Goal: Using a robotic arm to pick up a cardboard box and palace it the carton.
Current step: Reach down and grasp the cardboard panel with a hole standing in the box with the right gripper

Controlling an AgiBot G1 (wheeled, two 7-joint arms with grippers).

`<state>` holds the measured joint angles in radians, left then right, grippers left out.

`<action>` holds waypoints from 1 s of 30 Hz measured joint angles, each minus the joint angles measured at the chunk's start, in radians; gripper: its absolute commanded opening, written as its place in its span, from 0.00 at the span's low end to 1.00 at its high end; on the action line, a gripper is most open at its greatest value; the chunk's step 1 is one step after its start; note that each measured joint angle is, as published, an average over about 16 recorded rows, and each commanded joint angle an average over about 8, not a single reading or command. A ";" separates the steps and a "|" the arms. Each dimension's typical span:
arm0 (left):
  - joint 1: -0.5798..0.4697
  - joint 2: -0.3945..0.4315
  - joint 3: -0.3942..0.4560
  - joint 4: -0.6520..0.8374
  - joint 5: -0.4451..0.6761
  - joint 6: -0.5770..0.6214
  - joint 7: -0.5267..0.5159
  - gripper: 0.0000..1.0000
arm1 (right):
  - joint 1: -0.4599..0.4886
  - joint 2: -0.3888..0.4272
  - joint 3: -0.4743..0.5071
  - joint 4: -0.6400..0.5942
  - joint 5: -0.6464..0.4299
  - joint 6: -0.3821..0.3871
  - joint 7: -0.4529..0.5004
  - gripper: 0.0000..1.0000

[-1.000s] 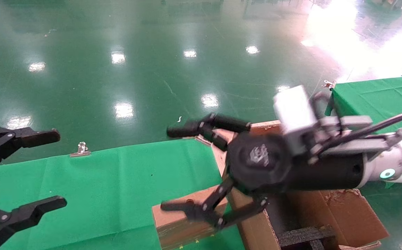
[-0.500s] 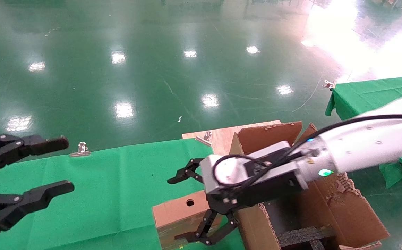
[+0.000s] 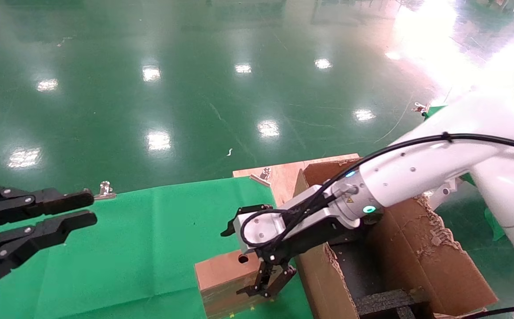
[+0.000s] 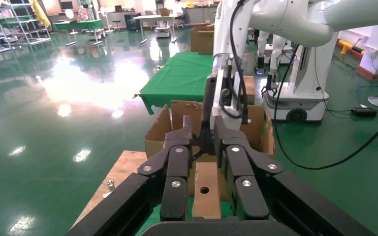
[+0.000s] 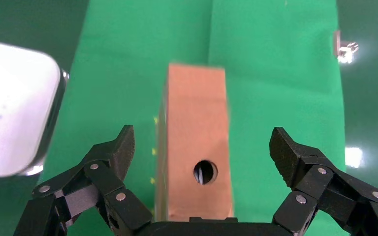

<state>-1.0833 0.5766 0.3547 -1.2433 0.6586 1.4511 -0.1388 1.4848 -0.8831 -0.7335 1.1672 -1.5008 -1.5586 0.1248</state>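
Note:
The cardboard box (image 3: 219,275) stands on a long edge on the green cloth, its narrow holed side up; it also shows in both wrist views (image 5: 195,128) (image 4: 205,191). My right gripper (image 3: 241,262) on the white robotic arm (image 3: 421,175) hangs over it, open. In the right wrist view the right gripper (image 5: 203,140) has one finger on each side of the box, not touching it. The carton (image 3: 421,248) (image 4: 158,132) with torn flaps stands just right of the box. My left gripper (image 3: 90,207) hovers far left with nothing in it, fingers drawn almost together.
Black foam inserts (image 3: 387,302) lie inside the carton. The carton rests on a wooden board (image 3: 283,173). Metal clips (image 3: 104,189) (image 3: 264,173) hold the green cloth (image 3: 150,239) at the table's far edge. Another green-covered table (image 4: 187,73) stands beyond the carton.
My right gripper swung down and turned until its open fingers straddle the box. My left gripper's fingers went from wide apart to almost together.

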 measured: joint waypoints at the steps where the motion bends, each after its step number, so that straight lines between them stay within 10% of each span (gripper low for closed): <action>1: 0.000 0.000 0.000 0.000 0.000 0.000 0.000 0.00 | 0.006 -0.007 -0.009 -0.005 -0.013 0.000 -0.006 1.00; 10: 0.000 0.000 0.000 0.000 0.000 0.000 0.000 0.01 | 0.053 -0.050 -0.089 -0.024 -0.108 -0.003 -0.043 1.00; 14: 0.000 0.000 0.000 0.000 0.000 0.000 0.000 0.44 | 0.066 -0.062 -0.117 -0.023 -0.134 -0.005 -0.054 1.00; 18: 0.000 0.000 0.000 0.000 0.000 0.000 0.000 0.93 | 0.073 -0.069 -0.135 -0.022 -0.146 -0.006 -0.062 0.59; 22: 0.000 0.000 0.000 0.000 0.000 0.000 0.000 1.00 | 0.076 -0.072 -0.144 -0.022 -0.149 -0.006 -0.066 0.09; 30: 0.000 0.000 0.000 0.000 -0.001 0.000 0.000 1.00 | 0.076 -0.072 -0.145 -0.022 -0.149 -0.006 -0.067 0.00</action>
<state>-1.0831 0.5765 0.3546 -1.2430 0.6581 1.4508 -0.1388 1.5612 -0.9551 -0.8789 1.1454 -1.6499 -1.5649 0.0581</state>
